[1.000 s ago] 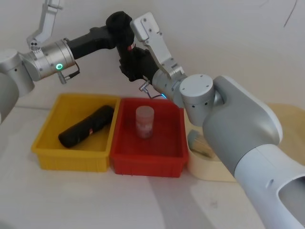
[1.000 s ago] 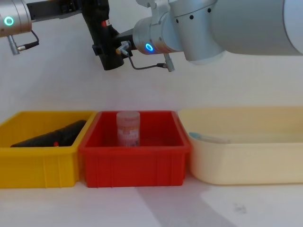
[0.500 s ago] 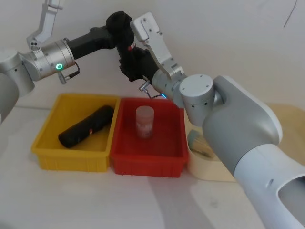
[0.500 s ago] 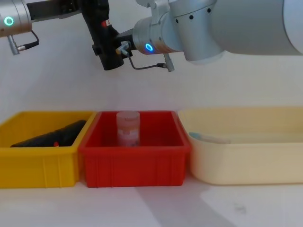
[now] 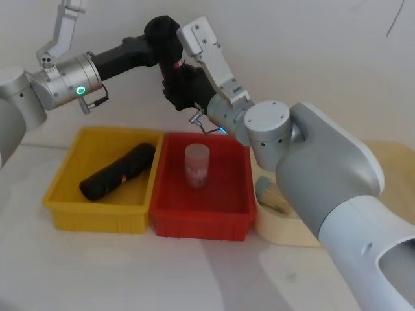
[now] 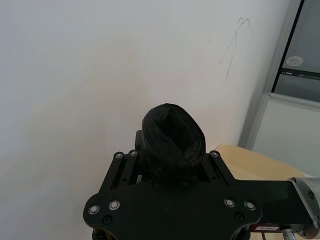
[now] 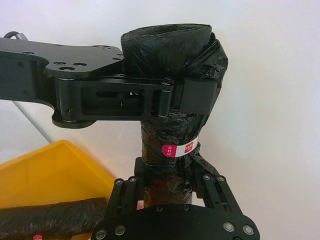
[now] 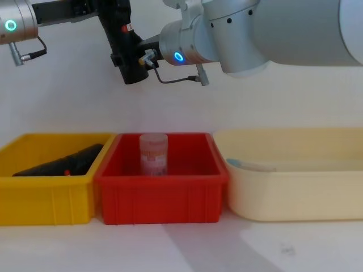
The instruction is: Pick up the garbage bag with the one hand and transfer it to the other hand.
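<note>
The bag (image 7: 172, 100), a light, soft yet firmly rolled and slippery cylinder, stands upright in mid-air with the left gripper (image 7: 187, 97) closed around its upper end and the right gripper (image 7: 167, 187) closed around its lower end, below the red label (image 7: 177, 149).

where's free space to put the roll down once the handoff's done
Roomiest: the bare white table in front of the yellow bin and red bin. The red bin has floor free around the jar. The yellow bin is mostly taken by another black roll. Crowded above, where left hand and right hand both grip the garbage bag.
</note>
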